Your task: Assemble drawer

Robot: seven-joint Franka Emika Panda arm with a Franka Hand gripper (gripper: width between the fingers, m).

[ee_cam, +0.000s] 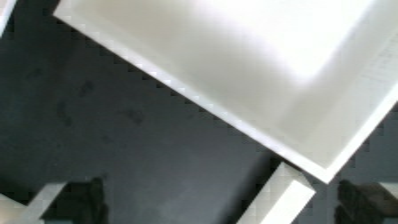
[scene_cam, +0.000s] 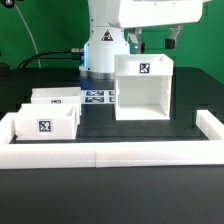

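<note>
The tall white drawer case [scene_cam: 143,88] stands open-fronted on the black table at the exterior view's right, with a square tag on its top front. Two white open-top trays lie at the exterior view's left, one in front [scene_cam: 45,122] and one behind it [scene_cam: 55,97]. My gripper [scene_cam: 153,42] hangs just above the case's back top edge, open and empty. In the wrist view a corner of the case [ee_cam: 249,60] fills the frame over the dark table. My gripper [ee_cam: 214,205] is spread wide, with one dark finger [ee_cam: 68,200] at each side and nothing between them.
The marker board [scene_cam: 97,97] lies flat between the trays and the case, before the robot base [scene_cam: 103,50]. A low white wall [scene_cam: 110,152] edges the table along the front and both sides.
</note>
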